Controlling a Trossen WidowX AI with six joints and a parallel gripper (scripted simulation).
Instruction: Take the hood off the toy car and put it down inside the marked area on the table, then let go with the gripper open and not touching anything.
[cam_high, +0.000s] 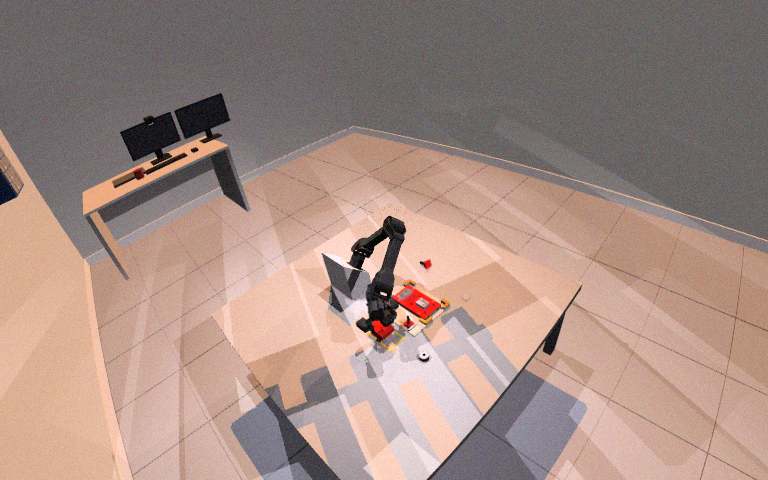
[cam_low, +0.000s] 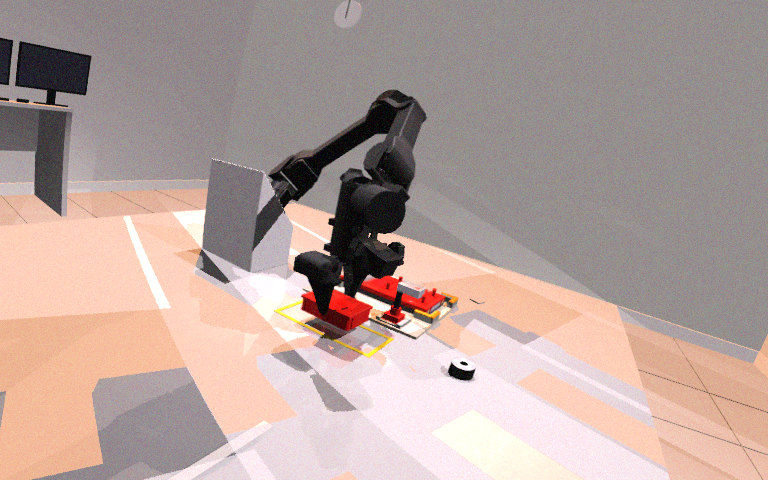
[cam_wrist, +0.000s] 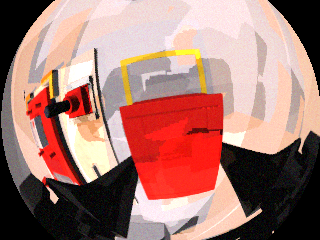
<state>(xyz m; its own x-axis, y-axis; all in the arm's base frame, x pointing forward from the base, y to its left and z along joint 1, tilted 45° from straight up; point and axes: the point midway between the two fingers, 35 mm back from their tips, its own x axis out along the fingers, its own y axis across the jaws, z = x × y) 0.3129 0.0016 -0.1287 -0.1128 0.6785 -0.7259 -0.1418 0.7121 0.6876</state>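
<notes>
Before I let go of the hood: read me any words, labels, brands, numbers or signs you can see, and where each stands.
No text can be read anywhere.
Red hood: dark marks on top, not legible as writing.
Pale block on the red chassis: too small and blurred to tell.
Wheel: no lettering visible.

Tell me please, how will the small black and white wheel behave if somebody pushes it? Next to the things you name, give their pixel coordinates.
The wheel (cam_high: 423, 356) (cam_low: 462, 369) lies on its flat side, so it would probably slide rather than roll. It looks low and wide, so tipping seems unlikely.
</notes>
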